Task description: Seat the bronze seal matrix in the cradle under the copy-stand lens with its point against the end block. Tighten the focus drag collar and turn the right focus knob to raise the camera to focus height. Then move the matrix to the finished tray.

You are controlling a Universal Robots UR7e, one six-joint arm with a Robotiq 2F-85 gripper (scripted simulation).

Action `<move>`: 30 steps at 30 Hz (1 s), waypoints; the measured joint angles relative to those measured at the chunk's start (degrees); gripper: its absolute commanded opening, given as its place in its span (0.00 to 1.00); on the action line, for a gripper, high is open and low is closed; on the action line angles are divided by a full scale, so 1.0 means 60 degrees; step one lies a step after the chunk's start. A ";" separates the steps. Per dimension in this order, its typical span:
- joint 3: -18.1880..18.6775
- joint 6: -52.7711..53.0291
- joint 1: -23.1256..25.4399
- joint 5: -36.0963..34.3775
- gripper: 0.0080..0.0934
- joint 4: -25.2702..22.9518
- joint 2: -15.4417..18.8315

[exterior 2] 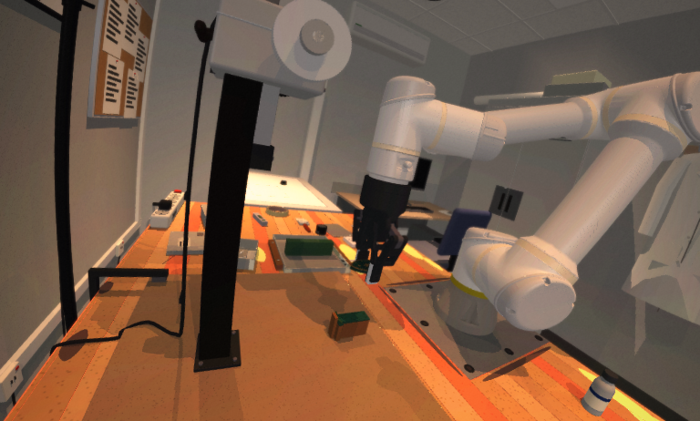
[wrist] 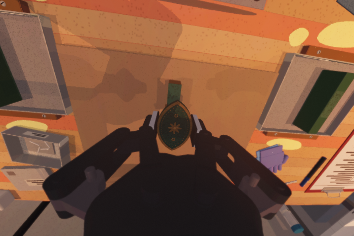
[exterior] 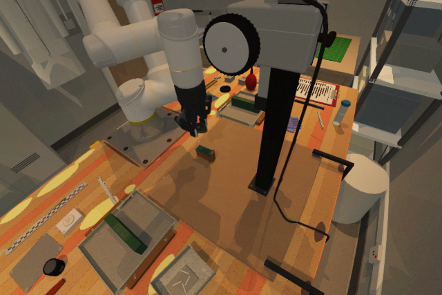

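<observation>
On the brown baseboard of the copy stand, the small cradle (exterior: pixel 205 152) (exterior 2: pixel 349 324) (wrist: pixel 174 91) sits with its green top and a wooden end block. It is empty. The black column (exterior: pixel 275 124) rises beside it and carries the camera head with the large focus knob (exterior: pixel 231 44) (exterior 2: pixel 312 39). The bronze seal matrix (wrist: pixel 174 126) (exterior: pixel 201 128) (exterior 2: pixel 361 264) is a pointed oval with a green face and a star pattern. It hangs in the air above the baseboard's edge, short of the cradle. My gripper (wrist: pixel 174 128) (exterior: pixel 194 125) (exterior 2: pixel 372 264) is closed around the matrix and holds it by its long sides.
Two grey trays with green blocks sit on the bench, one near the front (exterior: pixel 126 231) (wrist: pixel 13 64) and one at the back (exterior: pixel 242 108) (wrist: pixel 319 97). A small grey box (exterior: pixel 184 277) lies by the near tray. A clipboard (exterior: pixel 317 90), a vial (exterior: pixel 341 113) and a cable (exterior: pixel 289 192) lie right.
</observation>
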 measured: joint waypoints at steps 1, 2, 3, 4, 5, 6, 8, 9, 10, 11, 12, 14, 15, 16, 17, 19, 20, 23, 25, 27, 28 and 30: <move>0.0046 0.0000 0.0000 0.0000 0.00 -0.0072 0.0026; 0.0094 0.0000 0.0000 0.0000 0.00 -0.0149 0.0055; 0.0146 0.0000 0.0000 0.0000 0.00 -0.0231 0.0086; 0.0199 0.0000 0.0000 0.0000 0.00 -0.0318 0.0120; 0.0255 0.0000 -0.0001 0.0000 0.00 -0.0410 0.0156; 0.0313 0.0000 -0.0001 0.0000 0.00 -0.0507 0.0195; 0.0433 0.0000 -0.0001 0.0000 0.00 -0.0712 0.0281; 0.0495 0.0000 -0.0001 0.0000 0.00 -0.0820 0.0328; 0.0558 0.0000 -0.0001 0.0000 0.00 -0.0931 0.0377; 0.0620 -0.0001 -0.0001 0.0000 0.00 -0.1045 0.0428; 0.0683 -0.0001 -0.0001 0.0000 0.00 -0.1161 0.0482; 0.0808 -0.0001 -0.0001 0.0000 0.00 -0.1397 0.0594; 0.0869 -0.0001 -0.0001 0.0000 0.00 -0.1516 0.0652; 0.0928 -0.0001 -0.0001 0.0000 0.00 -0.1636 0.0712; 0.0987 -0.0001 -0.0001 0.0000 0.00 -0.1754 0.0772; 0.1099 -0.0001 -0.0001 0.0000 0.00 -0.1987 0.0894; 0.1151 -0.0001 -0.0001 0.0000 0.00 -0.2100 0.0955; 0.1295 -0.0001 -0.0001 0.0000 0.00 -0.2420 0.1131; 0.1377 -0.0001 -0.0001 0.0000 0.00 -0.2610 0.1240; 0.1447 -0.0001 -0.0001 0.0000 0.00 -0.2779 0.1338; 0.1478 -0.0001 -0.0001 0.0000 0.00 -0.2853 0.1382; 0.1530 -0.0001 -0.0001 0.0000 0.00 -0.2983 0.1459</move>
